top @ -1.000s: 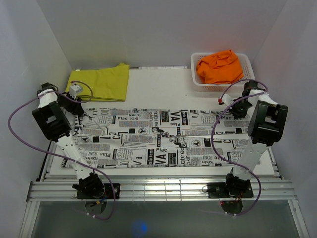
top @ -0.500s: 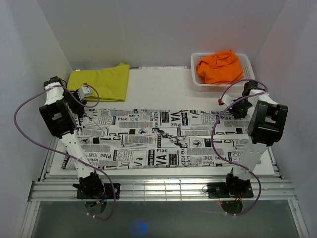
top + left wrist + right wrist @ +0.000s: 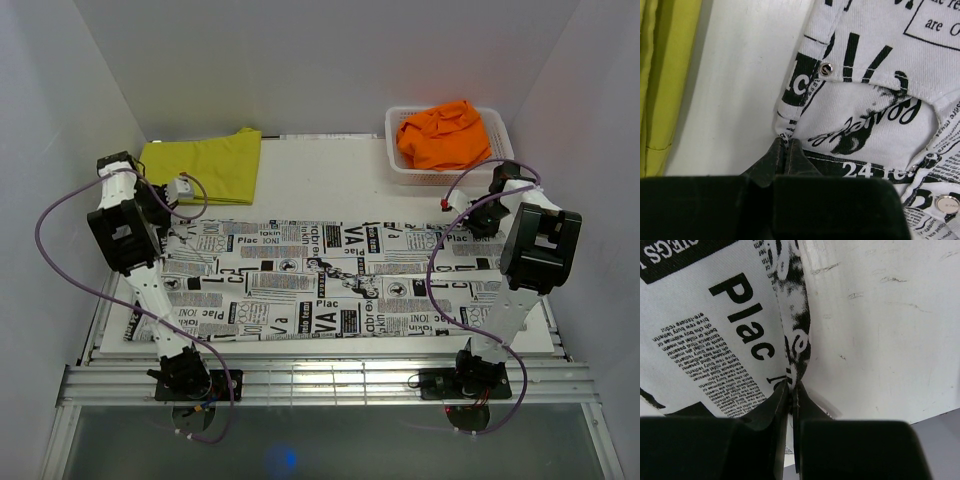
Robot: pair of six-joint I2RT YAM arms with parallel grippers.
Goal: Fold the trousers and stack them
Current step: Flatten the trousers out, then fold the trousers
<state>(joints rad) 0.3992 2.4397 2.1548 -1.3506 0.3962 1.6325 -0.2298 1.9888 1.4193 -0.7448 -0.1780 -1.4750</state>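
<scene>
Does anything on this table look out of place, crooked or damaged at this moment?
Nothing looks damaged or spilled. The white newspaper-print trousers lie flat, each far corner pinched by the left gripper and right gripper. Only the orange trousers sit crumpled in the white lattice basket, not yet folded.

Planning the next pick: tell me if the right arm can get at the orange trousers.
Probably not yet: the right end effector is shut on the newspaper-print trousers. Otherwise the orange trousers lie uncovered in the basket beyond it.

Newsprint trousers white, black print – yellow trousers plain – orange trousers plain.
</scene>
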